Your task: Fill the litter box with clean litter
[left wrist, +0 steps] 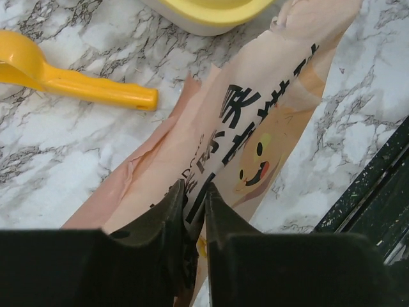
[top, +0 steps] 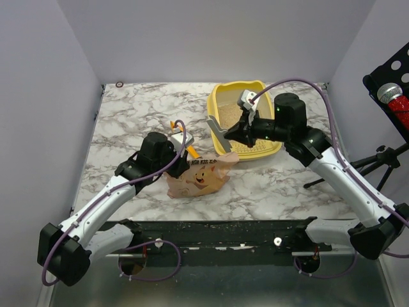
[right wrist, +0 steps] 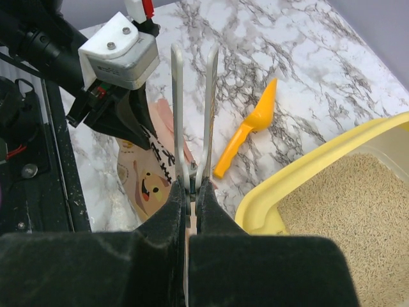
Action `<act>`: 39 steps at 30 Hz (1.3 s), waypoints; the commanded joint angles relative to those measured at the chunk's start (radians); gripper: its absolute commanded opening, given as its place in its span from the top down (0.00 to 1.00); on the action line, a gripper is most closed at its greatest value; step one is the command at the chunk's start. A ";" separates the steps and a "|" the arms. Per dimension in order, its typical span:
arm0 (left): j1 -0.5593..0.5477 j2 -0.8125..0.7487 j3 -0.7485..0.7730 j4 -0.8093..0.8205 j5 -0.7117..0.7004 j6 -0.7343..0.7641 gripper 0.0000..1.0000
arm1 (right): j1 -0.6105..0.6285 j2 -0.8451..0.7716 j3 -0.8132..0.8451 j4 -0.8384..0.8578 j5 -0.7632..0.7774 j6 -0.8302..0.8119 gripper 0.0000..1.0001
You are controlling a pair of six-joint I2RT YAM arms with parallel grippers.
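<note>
The yellow litter box (top: 276, 148) stands at the back right and holds beige clean litter (top: 238, 115). Its rim (right wrist: 287, 185) and litter (right wrist: 345, 211) show in the right wrist view, and its edge (left wrist: 211, 13) in the left wrist view. A pinkish-tan bag (top: 198, 178) with a cartoon face lies in front of the box. My left gripper (top: 181, 155) is shut on the bag (left wrist: 255, 128), with its jaws (left wrist: 193, 188) pinching the printed film. My right gripper (top: 234, 133) is shut on a grey metal scissors-like tool (right wrist: 192, 115) at its pivot, over the box's near left corner.
An orange scoop (top: 189, 149) lies on the marble table left of the box, and it also shows in the left wrist view (left wrist: 70, 80) and the right wrist view (right wrist: 249, 131). A black rail (top: 217, 230) runs along the near edge. A stand with a red microphone (top: 393, 96) is at the right.
</note>
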 commanded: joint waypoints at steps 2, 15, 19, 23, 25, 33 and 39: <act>-0.006 0.045 0.006 -0.004 -0.011 0.008 0.86 | -0.019 0.043 -0.014 -0.059 -0.098 -0.084 1.00; -0.004 0.054 0.015 -0.018 -0.024 0.008 1.00 | -0.020 0.135 -0.066 -0.035 -0.362 -0.312 1.00; -0.004 0.045 0.012 -0.018 -0.024 0.007 1.00 | -0.020 0.155 -0.063 -0.015 -0.363 -0.312 1.00; -0.004 0.037 0.011 -0.018 -0.023 0.005 1.00 | -0.020 0.170 -0.058 0.005 -0.362 -0.316 1.00; -0.004 0.034 0.011 -0.019 -0.023 0.005 1.00 | -0.020 0.173 -0.057 0.014 -0.340 -0.318 1.00; -0.004 0.026 0.011 -0.019 -0.021 -0.001 1.00 | -0.019 0.191 -0.049 -0.001 -0.280 -0.336 1.00; -0.004 0.028 0.009 -0.018 -0.014 -0.004 1.00 | -0.019 0.202 -0.049 -0.009 -0.221 -0.351 1.00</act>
